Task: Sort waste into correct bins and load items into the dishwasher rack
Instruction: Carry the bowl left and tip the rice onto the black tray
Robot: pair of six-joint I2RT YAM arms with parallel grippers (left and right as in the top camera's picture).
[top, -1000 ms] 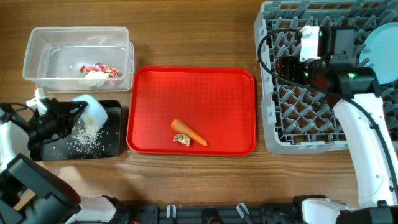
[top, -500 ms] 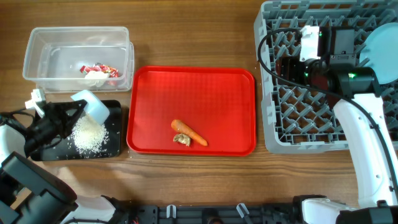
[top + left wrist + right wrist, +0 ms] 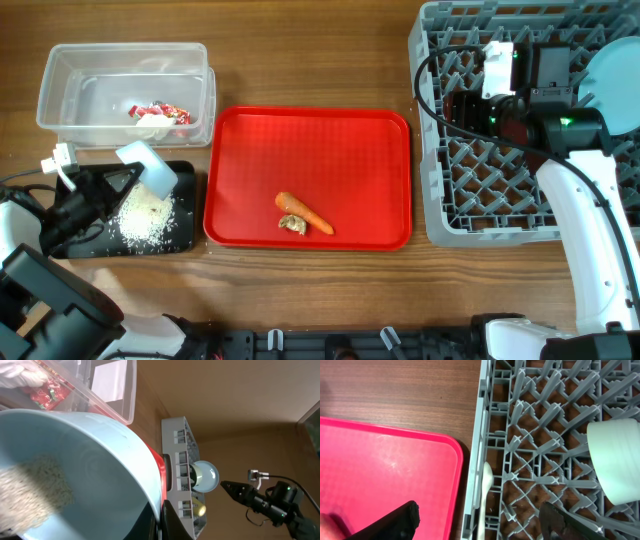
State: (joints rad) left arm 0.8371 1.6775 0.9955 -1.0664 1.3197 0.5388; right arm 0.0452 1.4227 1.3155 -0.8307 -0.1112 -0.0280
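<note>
Light blue bowl (image 3: 150, 166) is tipped on its side over the far end of the black tray (image 3: 184, 238), at the near-left of the table (image 3: 300, 60). The left claw (image 3: 128, 180) is pressed tight on the bowl's rim. Rice (image 3: 143, 218) lies in a heap on the tray just under the bowl's mouth. In the wrist view, more grains sit inside the bowl's low side. Clear tub (image 3: 60, 100) sits just beyond the tray, w/ wrapper (image 3: 160, 109) & napkin (image 3: 150, 123) inside. Red tray (image 3: 330, 160) is to the right, mid-table, carrying carrot (image 3: 305, 212) w/ food scrap (image 3: 293, 224) just beside it. Rack (image 3: 470, 205) is at far right. Spoon (image 3: 486, 485) lies in it by the left wall; plate (image 3: 615, 80) stands in its far-right part. Right claw (image 3: 477, 520) hangs spread wide over the rack's left edge, holding nothing.
</note>
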